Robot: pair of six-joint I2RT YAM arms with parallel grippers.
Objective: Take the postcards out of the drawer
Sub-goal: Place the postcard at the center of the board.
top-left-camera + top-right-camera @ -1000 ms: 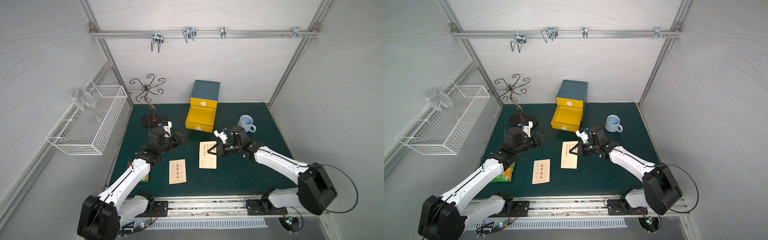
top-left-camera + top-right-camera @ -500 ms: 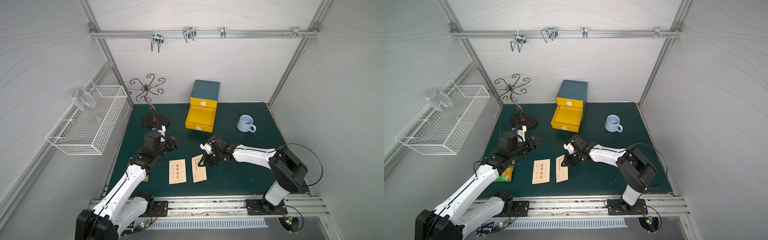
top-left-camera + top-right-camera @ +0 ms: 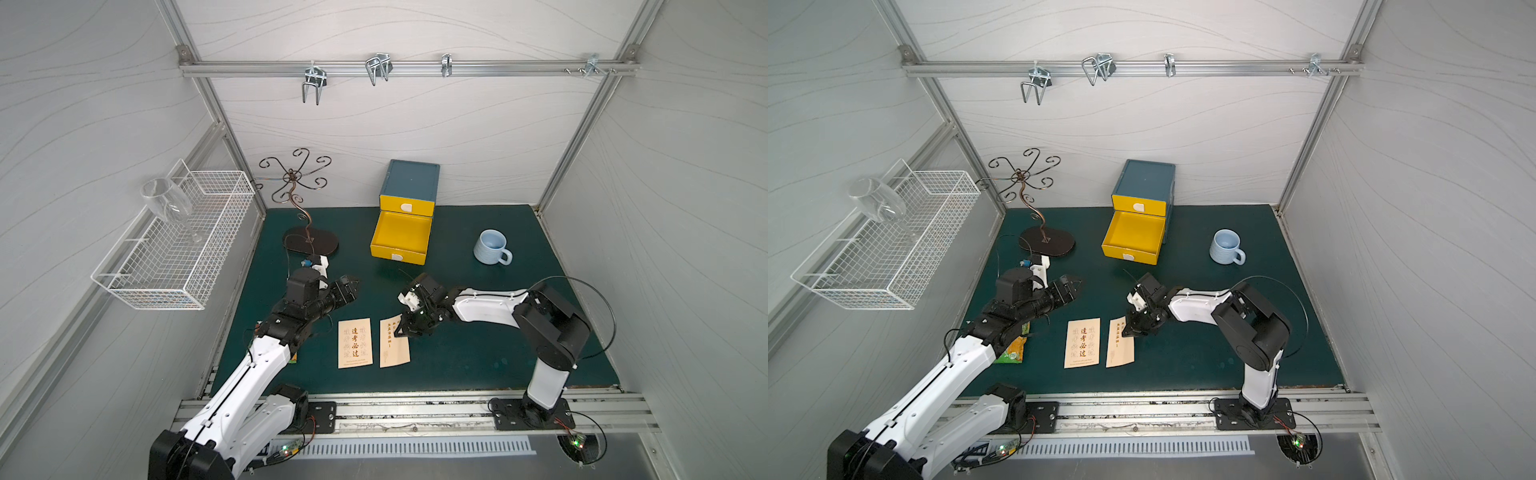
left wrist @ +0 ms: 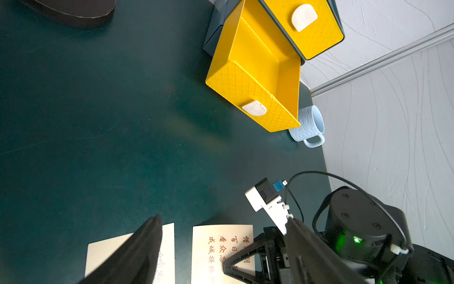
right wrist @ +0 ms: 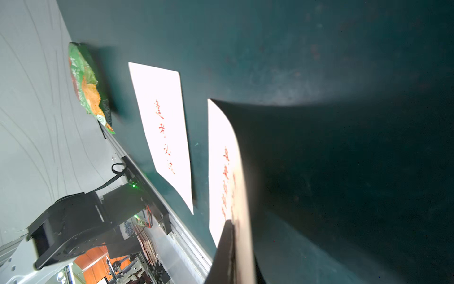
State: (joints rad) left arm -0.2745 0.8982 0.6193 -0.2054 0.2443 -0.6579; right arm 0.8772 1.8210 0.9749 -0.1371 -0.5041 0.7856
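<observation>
right gripper (image 3: pixel 402 332): clamped on far short edge of small-print postcard (image 3: pixel 395 353)
left gripper (image 3: pixel 353 285): jaws wide, empty
bold-print postcard (image 3: pixel 354 343): flat on mat (image 3: pixel 457 357), just beside held card
axis: held card runs lengthwise from jaws away from drawer (image 3: pixel 411 258)
drawer: open, looks empty
next: right arm likely releases

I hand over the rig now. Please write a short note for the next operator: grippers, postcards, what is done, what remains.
Grippers: the left gripper is open and empty, above the mat. The right gripper is shut on the far end of the second card.
Cards: the bold card lies flat on the mat, with the second card beside it.
The drawer is pulled out and looks empty. The upper drawer is shut.
Done: two cards are out.
Left: release the second card. Only two cards are in view, so check for more.
</observation>
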